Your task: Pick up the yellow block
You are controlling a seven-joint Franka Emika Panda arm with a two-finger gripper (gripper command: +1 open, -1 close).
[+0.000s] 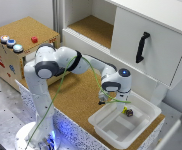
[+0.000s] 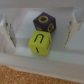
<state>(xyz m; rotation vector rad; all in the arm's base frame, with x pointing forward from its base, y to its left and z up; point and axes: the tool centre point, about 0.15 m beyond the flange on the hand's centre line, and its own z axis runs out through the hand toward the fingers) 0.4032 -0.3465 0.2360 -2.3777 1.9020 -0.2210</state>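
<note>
Down inside the white tray (image 1: 141, 122), near its far wall, sits the yellow block (image 2: 41, 43), touching the dark purplish block (image 2: 45, 22) just beside it. Exterior view: arm reaches over the cork-topped table (image 1: 76, 95), gripper (image 1: 117, 102) hanging over the tray, both blocks just beside it toward the exterior view's right.

Wrist view: gripper (image 2: 39, 32) spread wide, one finger (image 2: 8, 31) on each side of the yellow block, clear gaps both sides. Nothing pinched yet.

Step in hand, as judged: lower and close on the yellow block. To do it well:
- centre on the yellow block, not on the pair; the purple one lies so close that a closing finger could drag it along;
- descend until the fingertips straddle the cube's mid-height, stopping short of the tray floor;
- close squarely on the two side faces, then lift straight up, clear of the tray wall.

Orientation: a cube, so no true long axis. Top face carries a dark U-shaped mark; edges sit turned slightly off square to the fingers. Small wrist rotation may give flatter contact.
</note>
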